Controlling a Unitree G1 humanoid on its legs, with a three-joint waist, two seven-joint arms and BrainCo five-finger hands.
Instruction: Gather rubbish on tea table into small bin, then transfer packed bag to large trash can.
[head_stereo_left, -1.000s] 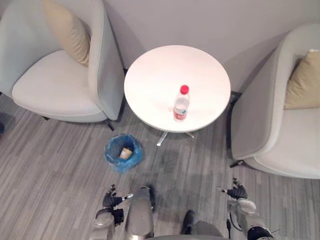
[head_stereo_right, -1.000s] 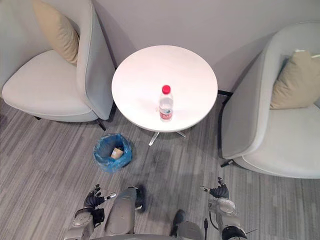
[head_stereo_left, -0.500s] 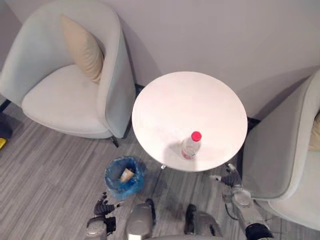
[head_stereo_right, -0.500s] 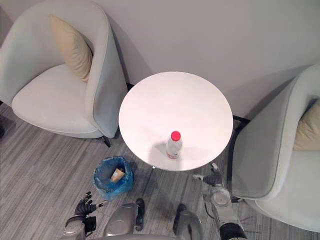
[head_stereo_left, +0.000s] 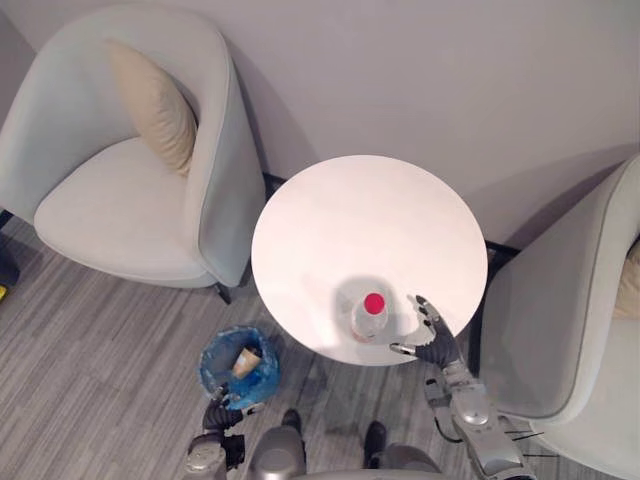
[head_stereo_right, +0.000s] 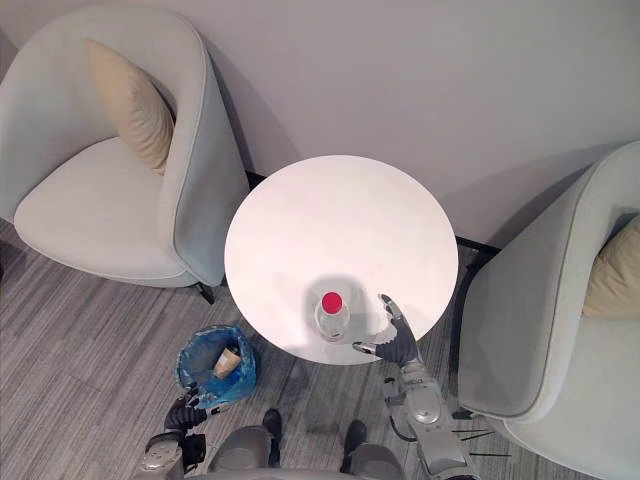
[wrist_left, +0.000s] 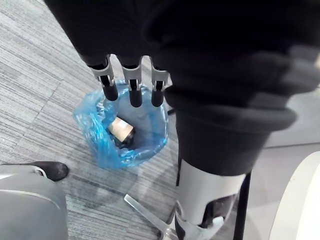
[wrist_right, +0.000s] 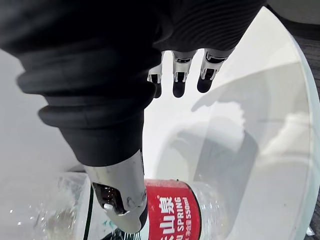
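Both hands uncurled: your right hand (head_stereo_right: 398, 343) just beside red-capped water bottle (head_stereo_right: 332, 312) on tea table (head_stereo_right: 340, 225), left hand (head_stereo_right: 185, 411) near blue-lined bin (head_stereo_right: 198, 370).

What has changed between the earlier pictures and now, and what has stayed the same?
The robot has come closer to the table, shifting the view. The right hand rose from near the floor to the table edge, open beside the bottle, not gripping it. Unchanged: bottle upright on the table, small bin with its cup on the floor, left hand low and open near it.
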